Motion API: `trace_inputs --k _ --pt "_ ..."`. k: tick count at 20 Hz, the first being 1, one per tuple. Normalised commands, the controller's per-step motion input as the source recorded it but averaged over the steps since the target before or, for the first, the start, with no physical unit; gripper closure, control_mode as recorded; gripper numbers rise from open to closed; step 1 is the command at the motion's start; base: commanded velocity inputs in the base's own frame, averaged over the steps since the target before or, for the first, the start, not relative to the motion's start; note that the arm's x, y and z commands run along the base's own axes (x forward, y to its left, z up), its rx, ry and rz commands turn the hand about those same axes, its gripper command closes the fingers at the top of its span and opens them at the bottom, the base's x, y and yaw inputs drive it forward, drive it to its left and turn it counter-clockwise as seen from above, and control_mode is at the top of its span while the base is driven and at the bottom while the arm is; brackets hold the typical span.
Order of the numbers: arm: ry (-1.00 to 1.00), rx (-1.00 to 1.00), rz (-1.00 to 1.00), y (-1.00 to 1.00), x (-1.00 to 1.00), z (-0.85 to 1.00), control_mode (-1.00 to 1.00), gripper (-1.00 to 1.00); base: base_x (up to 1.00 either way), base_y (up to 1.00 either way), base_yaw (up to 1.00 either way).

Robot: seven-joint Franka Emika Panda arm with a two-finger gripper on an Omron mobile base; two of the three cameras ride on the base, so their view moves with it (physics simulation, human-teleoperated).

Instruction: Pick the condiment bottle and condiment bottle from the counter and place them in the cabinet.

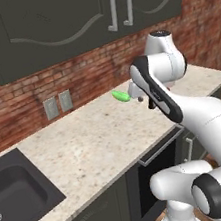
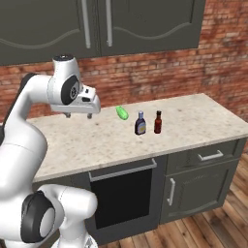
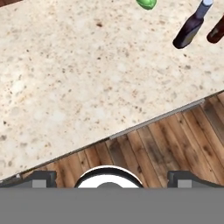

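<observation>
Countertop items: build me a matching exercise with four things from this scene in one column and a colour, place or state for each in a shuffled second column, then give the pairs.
Column one:
1. green vegetable
2. dark bottle with white cap
3. red-brown bottle
4. end effector

Column two:
A. open, above the counter, holding nothing
B. stands at the right end of the row
C. lies near the brick wall
D. stands between the other two items

Pairs: 1-C, 2-D, 3-B, 4-A
</observation>
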Motion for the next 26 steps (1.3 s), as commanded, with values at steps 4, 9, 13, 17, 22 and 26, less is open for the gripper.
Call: trace_inputs --k 4,9,13,17,22,26 --pt "-0.01 0.00 -0.06 -0.12 -0.02 -0.12 -1.00 -1.00 0.00 0.00 0.00" --pt "-0.01 -0.01 -0.07 -0.23 0.00 -0.09 -1.00 -1.00 0.00 0.00 0.00" --pt "0.00 -0.05 -0.11 -0.18 0.00 -0.24 -1.00 -1.00 0.00 0.00 0.00" --pt "0.00 -0.16 -0.10 -0.06 0.00 -0.56 -1.00 -1.00 0.00 0.00 0.00" --pt "0.00 -0.05 -0.10 -0.14 0.00 -0.33 -1.00 -1.00 0.00 0.00 0.00" --pt "0.00 0.00 -0.12 -0.26 0.10 -0.07 -1.00 -1.00 0.00 0.00 0.00"
